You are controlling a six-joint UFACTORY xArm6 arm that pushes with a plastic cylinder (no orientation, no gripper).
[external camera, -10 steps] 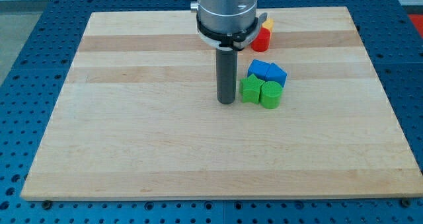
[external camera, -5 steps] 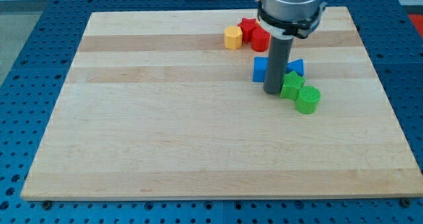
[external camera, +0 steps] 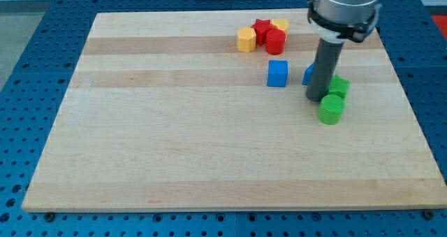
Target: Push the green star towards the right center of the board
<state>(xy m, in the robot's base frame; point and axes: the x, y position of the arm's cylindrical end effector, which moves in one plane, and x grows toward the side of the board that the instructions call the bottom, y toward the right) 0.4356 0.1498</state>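
My tip [external camera: 318, 99] rests on the board [external camera: 174, 146]. It is a bare rod, so it grips nothing and can only shove. The green star [external camera: 339, 86] sits pressed against the rod's right side, partly hidden by it, already over on the right part of the board at about mid-height.

Just below and right of my tip lies a green cylinder [external camera: 332, 110], touching or nearly touching the star. Behind the rod a blue block [external camera: 308, 73] peeks out on its left, and a blue cube [external camera: 277, 73] stands farther left, apart. Up beyond them is a cluster of red and yellow blocks [external camera: 263, 35], well clear.

The risk I see is the star slipping off my round rod and spinning away upward or downward if I push off-centre. The cylinder may also get dragged along and nudge the star aside. Pushing too far could send the star off the right edge.
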